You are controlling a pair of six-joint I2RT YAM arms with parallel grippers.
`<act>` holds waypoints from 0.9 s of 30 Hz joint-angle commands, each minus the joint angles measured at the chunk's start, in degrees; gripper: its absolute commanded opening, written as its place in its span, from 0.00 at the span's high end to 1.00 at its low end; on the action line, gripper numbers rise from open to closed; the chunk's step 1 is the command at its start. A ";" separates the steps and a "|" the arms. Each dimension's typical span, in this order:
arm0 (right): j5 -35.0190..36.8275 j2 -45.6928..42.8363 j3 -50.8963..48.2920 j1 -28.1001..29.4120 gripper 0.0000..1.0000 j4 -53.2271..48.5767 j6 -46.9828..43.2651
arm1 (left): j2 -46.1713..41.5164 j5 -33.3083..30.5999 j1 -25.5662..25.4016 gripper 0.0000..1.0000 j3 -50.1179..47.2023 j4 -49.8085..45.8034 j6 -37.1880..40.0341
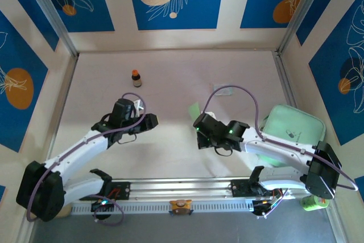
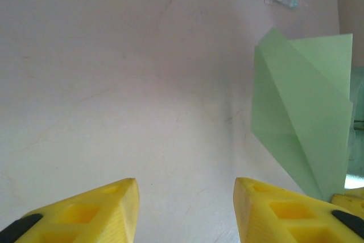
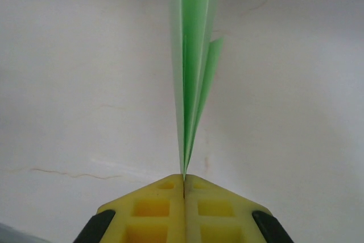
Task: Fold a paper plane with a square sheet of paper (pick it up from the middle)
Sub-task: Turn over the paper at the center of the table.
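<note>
Your right tool is clamped shut on the narrow near end of the part-folded paper plane, which stands on edge with its layers vertical. The long axis runs straight out from the fingertips toward the far side of the desk, wide end leading. The left tool is open and empty over bare desk. From it the plane lies to the right, near but not touching, broad face turned its way. The left arm is the free one, so I'd bring it in square to that face. The brown bottle sits well beyond.
</note>
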 commanded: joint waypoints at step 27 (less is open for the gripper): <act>4.56 25.80 13.14 13.58 0.53 -2.45 2.75 | -12.39 -19.26 0.70 0.38 -1.21 -12.02 -1.57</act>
